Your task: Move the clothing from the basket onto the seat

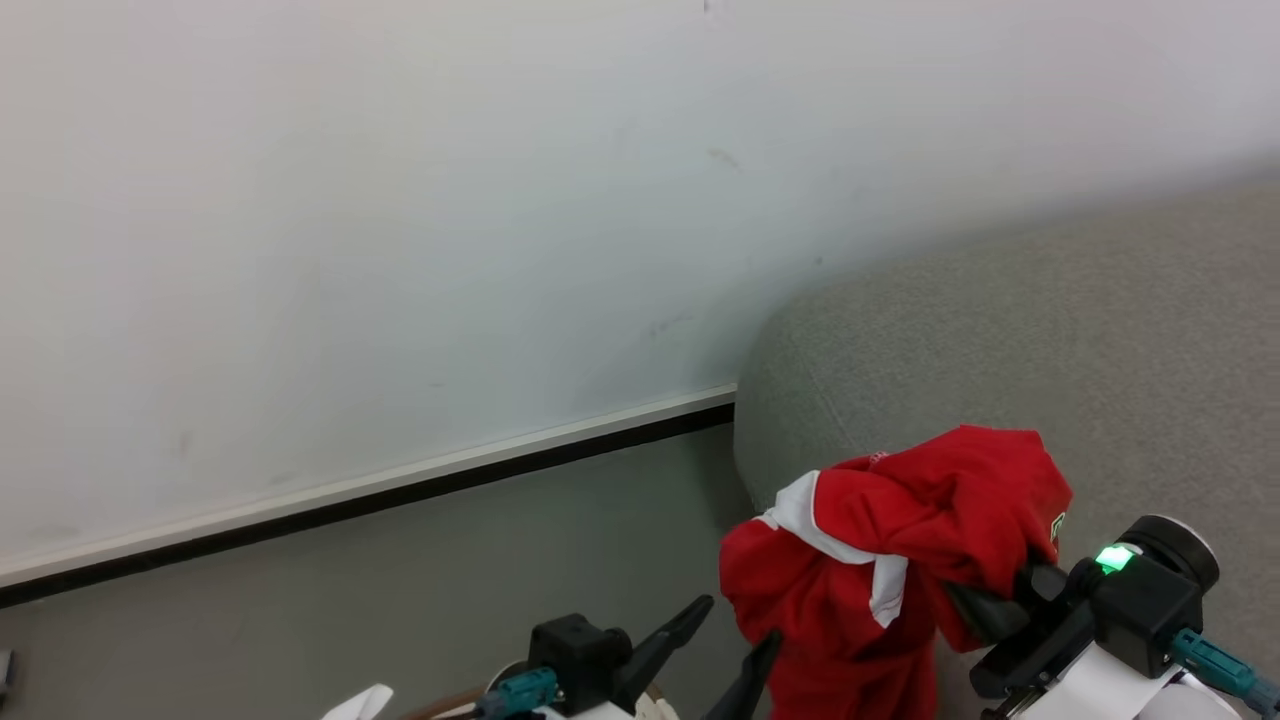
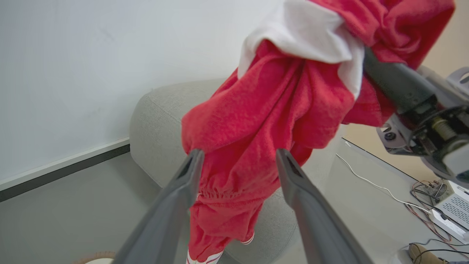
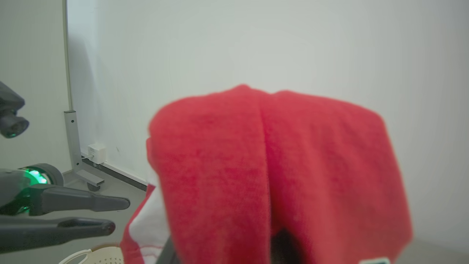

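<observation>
Clothing (image 1: 900, 560), red with a white panel, is bunched and held off the floor just beside the rounded corner of the seat (image 1: 1050, 350). Its lower end hangs free, and striped trim shows at the bottom edge in the left wrist view. Whether any part rests on the upholstery cannot be told.

The right gripper (image 1: 975, 600) has hold of it. The dark fingers (image 2: 395, 80) run into the upper folds and are narrowly set, clamped on the gathered cloth, which drapes over them and hides the tips. In the right wrist view the clothing (image 3: 274, 176) covers that gripper's own fingers.

The left gripper (image 1: 730, 625) holds nothing. Its fingers stand spread as wide as they go. In the left wrist view its two tips flank the hanging part of the clothing (image 2: 271, 121), one on each side. Contact between tips and cloth cannot be confirmed. The right wrist view shows the left gripper (image 3: 119, 215) from the side, fingers parted, apart from the red bulk.

The basket (image 3: 106, 255) sits low beneath the arms, with a perforated cream wall and a brown rim (image 2: 96, 254).

The seat (image 2: 157, 124) stands against a white wall (image 1: 400, 200) with a dark skirting strip (image 1: 400, 500) above the grey floor (image 1: 350, 600). A white cable (image 2: 366, 179) and a power strip (image 2: 450, 223) lie on the floor beyond the sofa.
</observation>
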Available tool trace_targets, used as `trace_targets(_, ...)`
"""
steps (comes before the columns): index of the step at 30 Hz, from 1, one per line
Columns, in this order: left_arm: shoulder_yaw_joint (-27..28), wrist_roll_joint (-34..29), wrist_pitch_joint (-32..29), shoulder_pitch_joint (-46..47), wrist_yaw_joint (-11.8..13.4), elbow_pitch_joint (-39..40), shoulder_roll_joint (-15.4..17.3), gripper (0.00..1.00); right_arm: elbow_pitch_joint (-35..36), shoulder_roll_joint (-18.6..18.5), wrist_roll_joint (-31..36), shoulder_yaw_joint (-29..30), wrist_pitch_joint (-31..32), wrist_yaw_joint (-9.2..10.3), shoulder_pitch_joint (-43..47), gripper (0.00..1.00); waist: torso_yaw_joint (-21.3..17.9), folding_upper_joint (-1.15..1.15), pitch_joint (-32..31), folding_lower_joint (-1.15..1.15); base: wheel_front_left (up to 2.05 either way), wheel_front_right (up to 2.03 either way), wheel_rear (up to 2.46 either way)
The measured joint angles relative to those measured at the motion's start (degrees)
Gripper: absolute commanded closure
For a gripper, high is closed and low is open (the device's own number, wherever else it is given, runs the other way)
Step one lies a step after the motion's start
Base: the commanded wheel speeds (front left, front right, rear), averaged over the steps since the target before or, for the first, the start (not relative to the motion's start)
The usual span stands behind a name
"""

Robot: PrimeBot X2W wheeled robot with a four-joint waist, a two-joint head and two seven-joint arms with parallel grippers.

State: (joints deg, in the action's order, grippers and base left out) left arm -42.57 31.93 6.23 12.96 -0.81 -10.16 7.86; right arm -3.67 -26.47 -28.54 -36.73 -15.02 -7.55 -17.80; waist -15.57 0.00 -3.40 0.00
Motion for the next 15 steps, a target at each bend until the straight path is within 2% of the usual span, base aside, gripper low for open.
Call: trace_targets(15, -0.51, 0.0, 0.97, 1.69, -0.18, -0.94, -0.66, 0.0, 0.83, -1.91, 0.13, 2.07, 0.0, 0.0, -0.42, 1.0, -7.78, 0.0, 0.54, 0.0, 0.0, 0.0, 0.0)
